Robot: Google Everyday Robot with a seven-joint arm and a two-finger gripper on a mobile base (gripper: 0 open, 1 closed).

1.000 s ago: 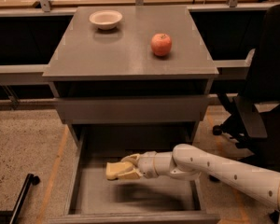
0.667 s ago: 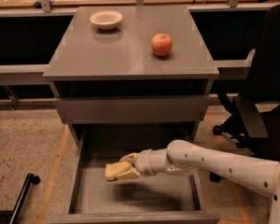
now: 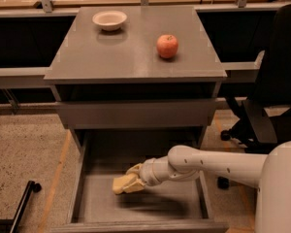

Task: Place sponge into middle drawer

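Note:
The middle drawer (image 3: 94, 208) is pulled out below the grey cabinet, its flat floor showing. My white arm reaches in from the right. My gripper (image 3: 131, 179) is over the left middle of the drawer and is shut on the pale yellow sponge (image 3: 122, 184), which hangs a little above the drawer floor and casts a shadow on it.
A red apple (image 3: 167, 46) and a white bowl (image 3: 109, 19) sit on the cabinet top (image 3: 131, 57). The top drawer front (image 3: 136, 113) is closed above. A black office chair (image 3: 276, 96) stands at the right. A black wheeled leg (image 3: 24, 198) is at the lower left.
The arm has moved slightly lower; the sponge stays in the gripper at nearly the same spot over the drawer.

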